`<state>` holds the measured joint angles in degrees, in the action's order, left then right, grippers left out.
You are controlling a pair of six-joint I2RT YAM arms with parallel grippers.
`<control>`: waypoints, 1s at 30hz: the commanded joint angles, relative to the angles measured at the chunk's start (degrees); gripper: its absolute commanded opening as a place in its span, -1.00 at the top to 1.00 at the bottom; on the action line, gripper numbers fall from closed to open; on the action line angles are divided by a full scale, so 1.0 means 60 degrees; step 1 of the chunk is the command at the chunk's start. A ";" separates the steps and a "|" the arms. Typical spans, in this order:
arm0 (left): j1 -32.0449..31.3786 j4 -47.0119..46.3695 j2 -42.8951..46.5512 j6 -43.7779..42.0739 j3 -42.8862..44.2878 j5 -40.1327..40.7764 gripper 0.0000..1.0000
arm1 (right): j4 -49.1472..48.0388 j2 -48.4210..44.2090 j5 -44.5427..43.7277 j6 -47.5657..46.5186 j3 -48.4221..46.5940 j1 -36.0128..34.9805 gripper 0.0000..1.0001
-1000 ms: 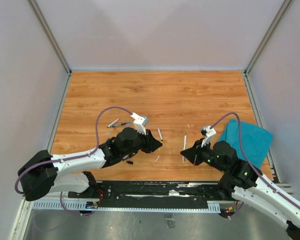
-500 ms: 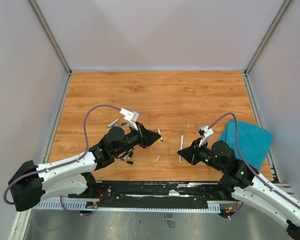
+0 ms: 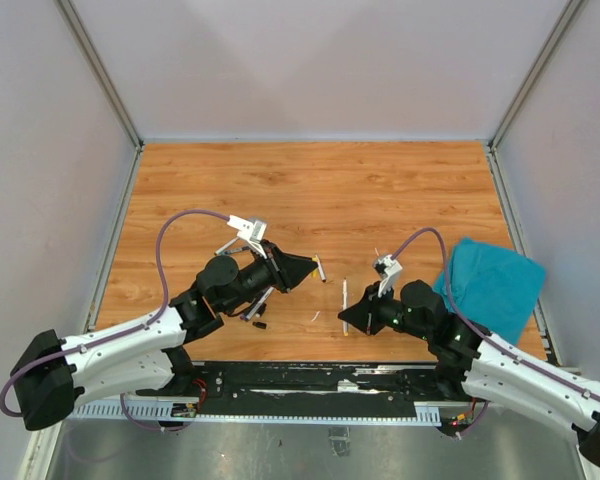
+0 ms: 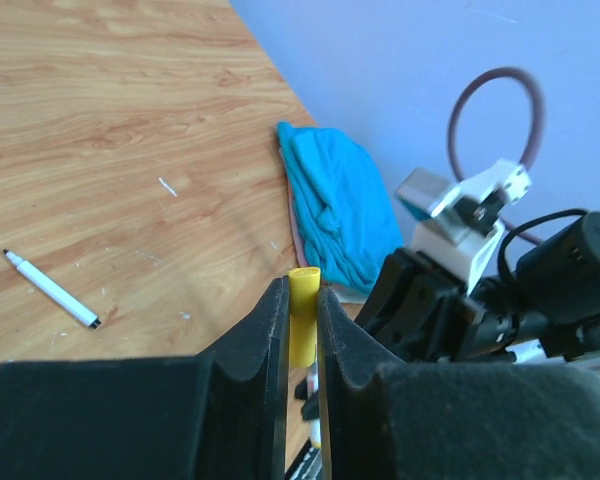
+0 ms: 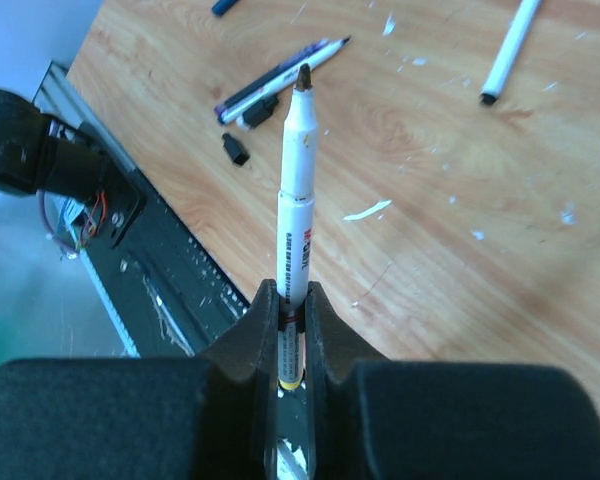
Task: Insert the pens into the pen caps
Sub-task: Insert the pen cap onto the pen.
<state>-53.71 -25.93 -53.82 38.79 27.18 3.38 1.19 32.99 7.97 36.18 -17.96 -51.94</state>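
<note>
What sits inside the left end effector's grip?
A short yellow plastic cylinder is pinched in the left end effector; its lower end is hidden between the fingers.

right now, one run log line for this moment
left gripper: shut on yellow cap | right gripper: shut on white pen | cap not yet on pen

Overhead from behind; two close wrist views

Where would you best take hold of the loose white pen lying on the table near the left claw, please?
I would grip the white pen at mid-barrel, coming straight down from above and closing across its width. It lies flat on the table, thin and clear of other things, and a mid-barrel hold should leave both ends free for capping.
</note>
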 commanded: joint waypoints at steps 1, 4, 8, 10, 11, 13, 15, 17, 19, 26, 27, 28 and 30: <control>0.0046 -0.0675 0.0247 -0.0045 -0.0150 0.0180 0.99 | -0.1575 0.0304 0.0054 0.0512 0.0395 -0.0719 0.99; 0.0046 -0.0865 0.0296 0.0081 -0.0216 0.0134 0.99 | -0.2183 0.0492 -0.0233 0.0703 0.0551 -0.1106 0.99; 0.0046 -0.1255 0.0368 0.0259 -0.0384 0.0100 0.99 | -0.2775 0.0807 -0.0406 0.0784 0.0502 -0.1377 0.99; 0.0046 -0.1374 0.0368 0.0334 -0.0452 0.0122 0.99 | -0.3125 0.0990 -0.0361 0.0733 0.0421 -0.1465 0.99; 0.0046 -0.1420 0.0364 0.0366 -0.0481 0.0125 0.99 | -0.3212 0.1086 -0.0319 0.0692 0.0398 -0.1498 0.99; 0.0046 -0.1529 0.0339 0.0374 -0.0515 0.0115 0.99 | -0.3445 0.1272 -0.0156 0.0580 0.0299 -0.1557 0.99; 0.0046 -0.1565 0.0283 0.0352 -0.0496 0.0045 0.99 | -0.3509 0.1441 0.0010 0.0489 0.0199 -0.1575 0.99; 0.0053 -0.1587 0.0212 0.0361 -0.0460 -0.0003 0.99 | -0.3604 0.1547 0.0162 0.0431 0.0145 -0.1582 0.99; 0.0046 -0.1638 0.0189 0.0384 -0.0459 -0.0021 0.99 | -0.3667 0.1576 0.0212 0.0385 0.0108 -0.1596 0.99; 0.0046 -0.1642 0.0005 0.0348 -0.0394 -0.0140 0.99 | -0.3600 0.1741 0.0415 0.0107 -0.0184 -0.1597 0.99; 0.0046 -0.1640 -0.0027 0.0340 -0.0378 -0.0184 0.99 | -0.3610 0.1813 0.0519 0.0074 -0.0230 -0.1597 0.99; 0.0050 -0.1651 -0.0055 0.0346 -0.0384 -0.0210 0.99 | -0.3622 0.1888 0.0606 0.0044 -0.0287 -0.1593 0.99; 0.0046 -0.1682 -0.0081 0.0369 -0.0392 -0.0225 0.99 | -0.3648 0.2022 0.0700 0.0029 -0.0384 -0.1593 0.99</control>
<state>-53.71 -33.28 -53.84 41.19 24.34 2.81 -18.41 44.03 10.07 38.24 -17.65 -60.45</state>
